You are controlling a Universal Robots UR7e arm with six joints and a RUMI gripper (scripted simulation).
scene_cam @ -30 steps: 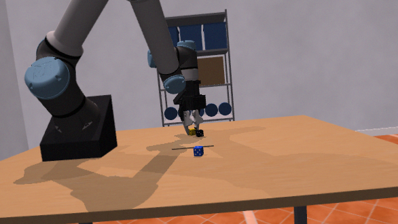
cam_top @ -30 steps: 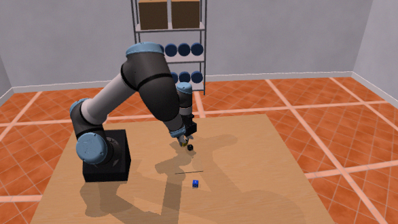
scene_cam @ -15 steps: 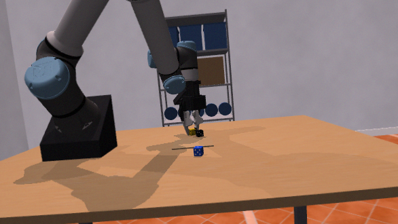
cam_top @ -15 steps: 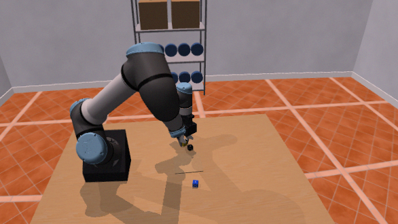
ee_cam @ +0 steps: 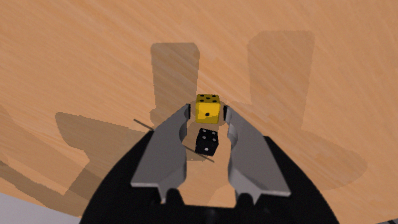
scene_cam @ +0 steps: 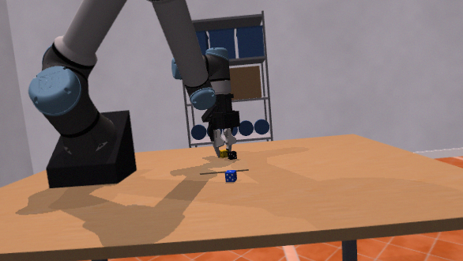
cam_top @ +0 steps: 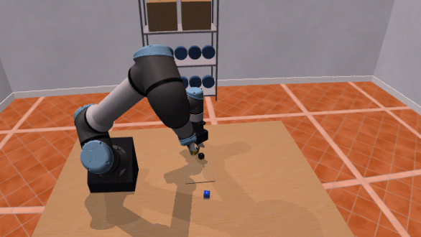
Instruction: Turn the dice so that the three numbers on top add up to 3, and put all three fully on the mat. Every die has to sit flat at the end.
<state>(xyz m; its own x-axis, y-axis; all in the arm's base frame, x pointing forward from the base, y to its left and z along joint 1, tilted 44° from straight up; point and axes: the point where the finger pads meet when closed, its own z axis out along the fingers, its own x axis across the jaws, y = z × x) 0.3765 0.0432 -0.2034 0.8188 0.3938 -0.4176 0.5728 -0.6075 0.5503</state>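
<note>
Between my jaws (cam_top: 197, 147) (scene_cam: 223, 152) sits the yellow die (cam_top: 195, 152) (scene_cam: 223, 153) (ee_cam: 207, 109), with a thin gap to either side. I have them partly open, rather narrow, and I am gripping nothing. The die rests on the bench (cam_top: 273, 165) (scene_cam: 316, 198) (ee_cam: 340, 85), showing my wrist view a bright face with one pip and a darker one with five.

Closest to crowding me is the black die (cam_top: 201, 156) (scene_cam: 232, 155) (ee_cam: 206, 142), just beside the yellow die, on its blue-die side. My wrist view looks down on it through the space between my fingers. Further from the yellow die, on that same side, lies a thin dark strip (cam_top: 200, 182) (scene_cam: 213, 172) (ee_cam: 143, 124), and past the strip the blue die (cam_top: 206, 194) (scene_cam: 231, 175). A black base block (cam_top: 133, 179) (scene_cam: 128, 162) stands well apart from the yellow die, under my arm.

Counting up: three dice, one of each colour; one strip; one block; one shelf rack (cam_top: 217, 77) (scene_cam: 269, 119) beyond the yellow die. The top view shows two brown boxes (cam_top: 162, 16) (cam_top: 196, 15) on it.
</note>
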